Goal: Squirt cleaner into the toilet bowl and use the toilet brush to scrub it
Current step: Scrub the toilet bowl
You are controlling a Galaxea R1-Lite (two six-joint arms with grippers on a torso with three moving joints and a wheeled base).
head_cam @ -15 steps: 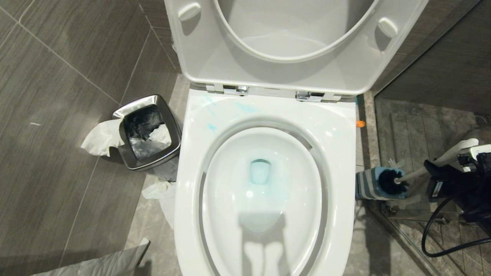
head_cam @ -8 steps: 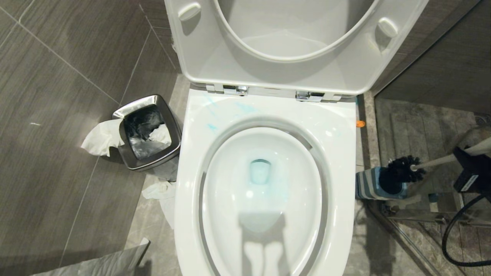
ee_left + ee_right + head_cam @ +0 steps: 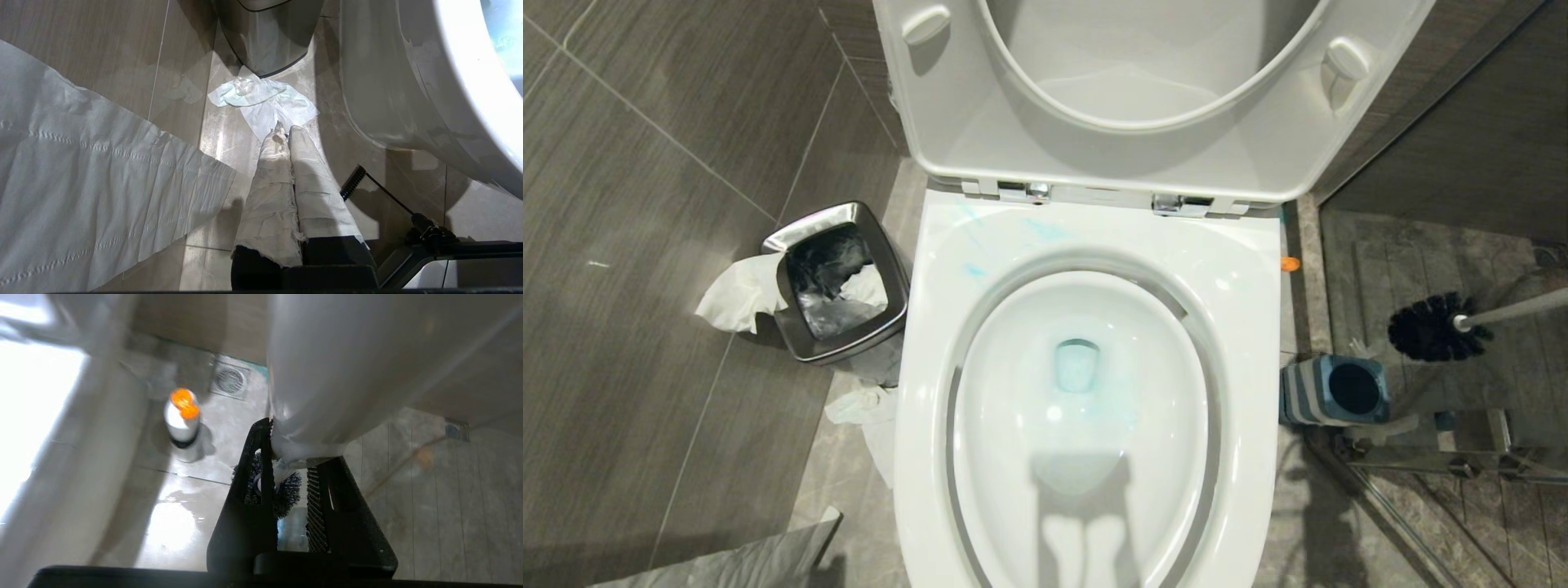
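A: How will the toilet bowl (image 3: 1086,392) take scrubbing?

B: Hard, glossy porcelain that won't give; the cleaner (image 3: 1076,365) tints the water at its centre and streaks the back-left part of the rim, so it is probably slick.

A: And the toilet brush (image 3: 1437,327)?

B: Likely light, with a long stiff handle and springy black bristles. Its head hangs in the air past the bowl's right edge, above its striped base (image 3: 1331,390) on the floor. Best held high on the handle, as it is.

A: The grippers?

B: The right gripper (image 3: 292,473) is clamped narrowly on the white handle. The left gripper (image 3: 285,132), fingers pressed together and holding nothing, hangs low at the bowl's left.
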